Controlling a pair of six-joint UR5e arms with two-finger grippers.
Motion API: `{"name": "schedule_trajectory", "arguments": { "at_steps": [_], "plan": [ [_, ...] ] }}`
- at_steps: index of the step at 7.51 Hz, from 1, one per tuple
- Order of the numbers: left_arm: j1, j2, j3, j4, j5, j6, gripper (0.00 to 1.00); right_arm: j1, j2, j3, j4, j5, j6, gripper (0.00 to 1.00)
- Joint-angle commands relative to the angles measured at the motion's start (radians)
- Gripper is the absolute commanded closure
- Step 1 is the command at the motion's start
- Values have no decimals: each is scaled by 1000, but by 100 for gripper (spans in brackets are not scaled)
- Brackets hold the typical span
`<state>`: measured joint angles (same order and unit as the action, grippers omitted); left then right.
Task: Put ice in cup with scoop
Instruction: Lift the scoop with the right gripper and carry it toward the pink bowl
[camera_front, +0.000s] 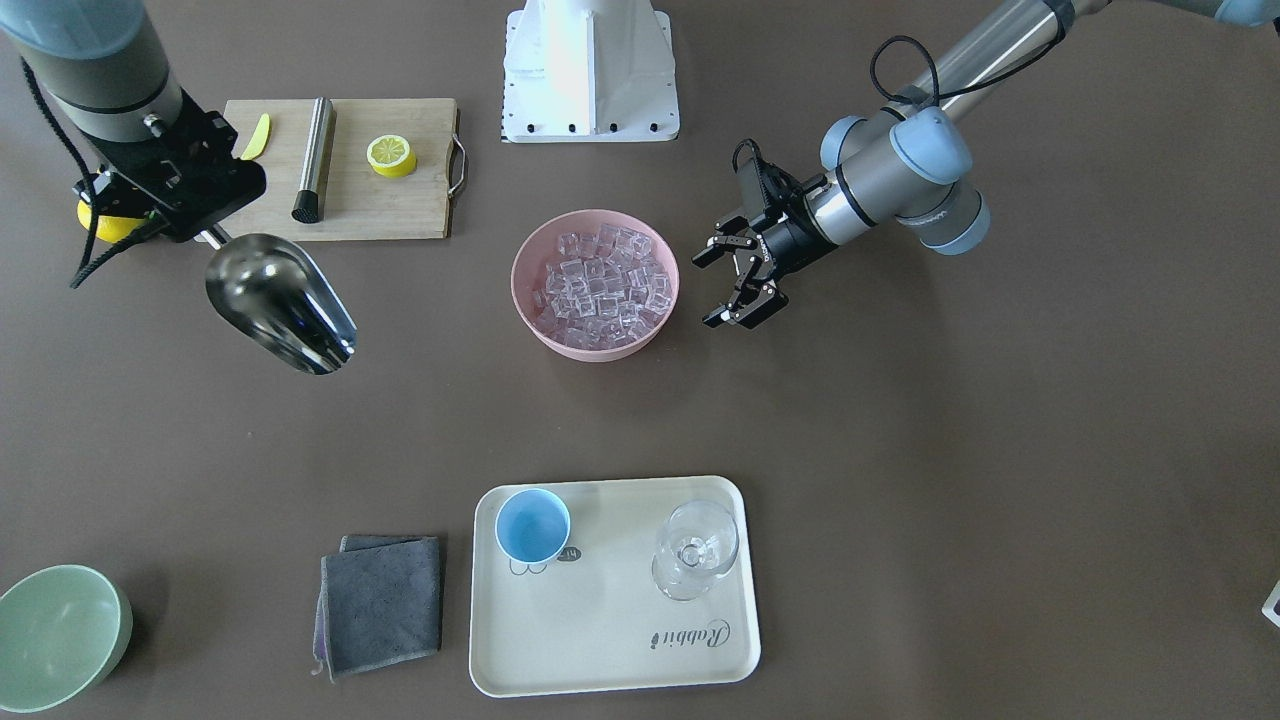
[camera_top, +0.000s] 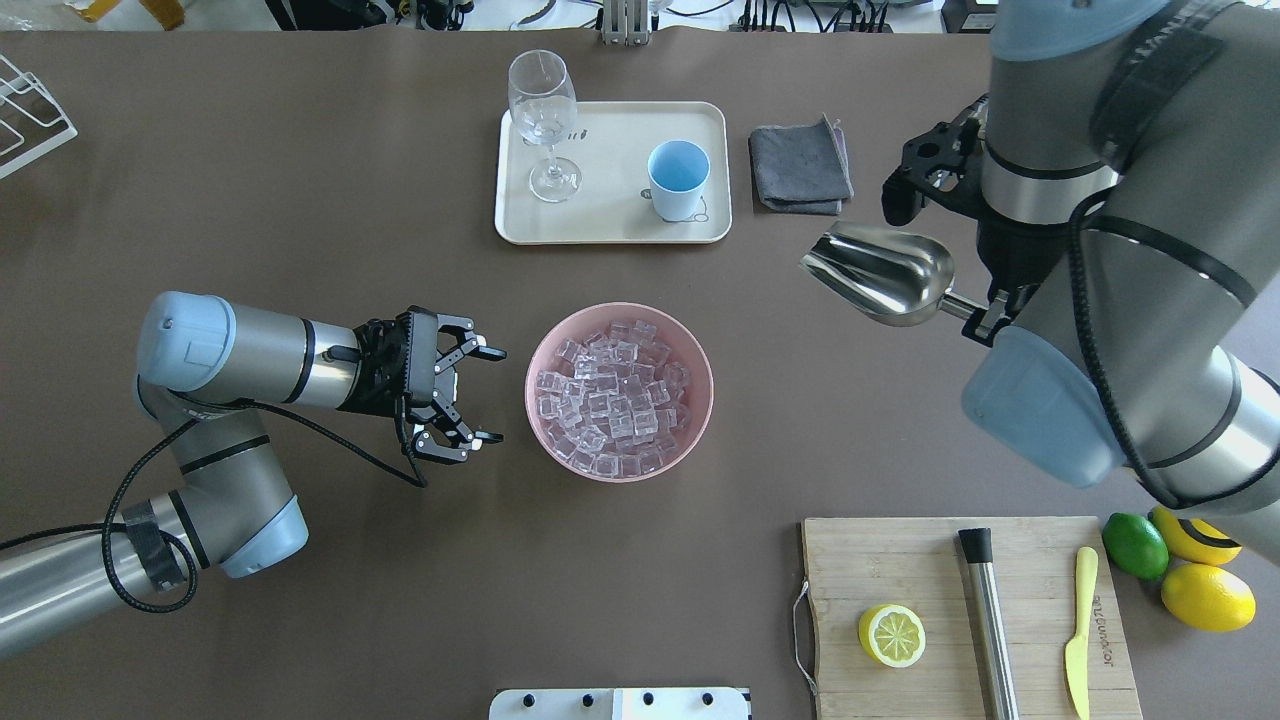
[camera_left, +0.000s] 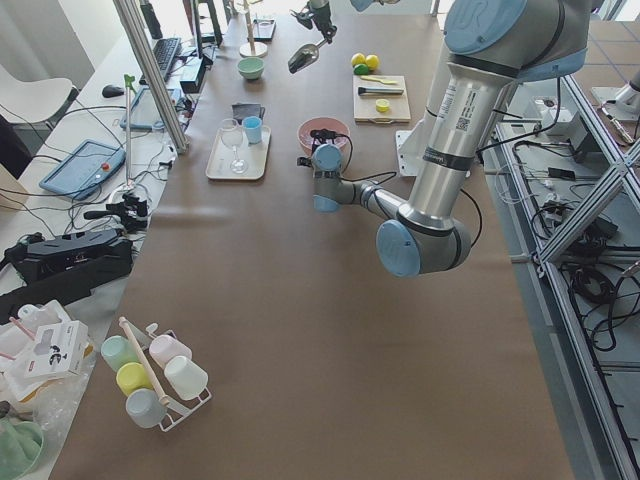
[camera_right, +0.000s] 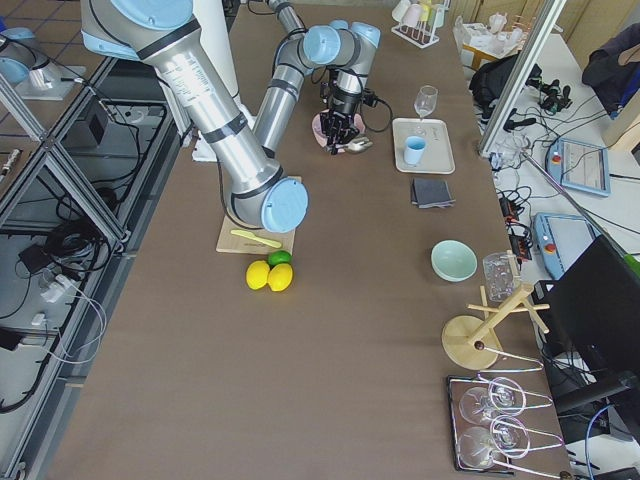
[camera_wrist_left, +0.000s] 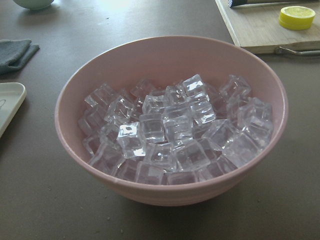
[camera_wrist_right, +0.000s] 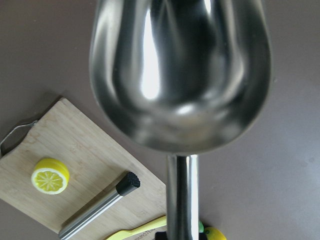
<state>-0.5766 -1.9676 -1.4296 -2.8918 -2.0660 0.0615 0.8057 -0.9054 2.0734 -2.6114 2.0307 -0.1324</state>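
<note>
Right gripper is clamped shut on the thin handle of the scoop, holding it up off the table. The wrist view shows the trough totally empty, so I'd say no scooping has been done yet.

What matters next: in the overhead view the ice, piled in the pink bowl at mid-table, sits to the left of the scoop and a bit nearer the robot, well apart from it. The scoop's long axis runs roughly left-right, handle back toward the right arm. The open mouth points left and slightly far, so it's aimed past the far edge of the bowl rather than into it. My guess is the arm has to swing left, pull in a little and tip the mouth down to dig in.

Cup is upright on the tray at the far side, beyond the bowl, and looks empty.

Left gripper is actually nearer the bowl, just beside its left side. Its fingers are spread wide on nothing and the arm is low and angled down, looking like it's lined up to steady the bowl.
</note>
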Motion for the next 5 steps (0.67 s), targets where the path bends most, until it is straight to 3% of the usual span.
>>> {"name": "schedule_trajectory", "arguments": {
  "at_steps": [1, 2, 5],
  "plan": [
    [-23, 4, 5, 0, -19, -6, 2, -111, 234, -123, -177, 73, 2, 100],
    [-28, 4, 6, 0, -10, -6, 2, -111, 278, -153, -206, 160, 4, 100],
    [-20, -2, 12, -1, -12, -5, 2, -170, 312, -298, -226, 296, 108, 100]
  ]
}}
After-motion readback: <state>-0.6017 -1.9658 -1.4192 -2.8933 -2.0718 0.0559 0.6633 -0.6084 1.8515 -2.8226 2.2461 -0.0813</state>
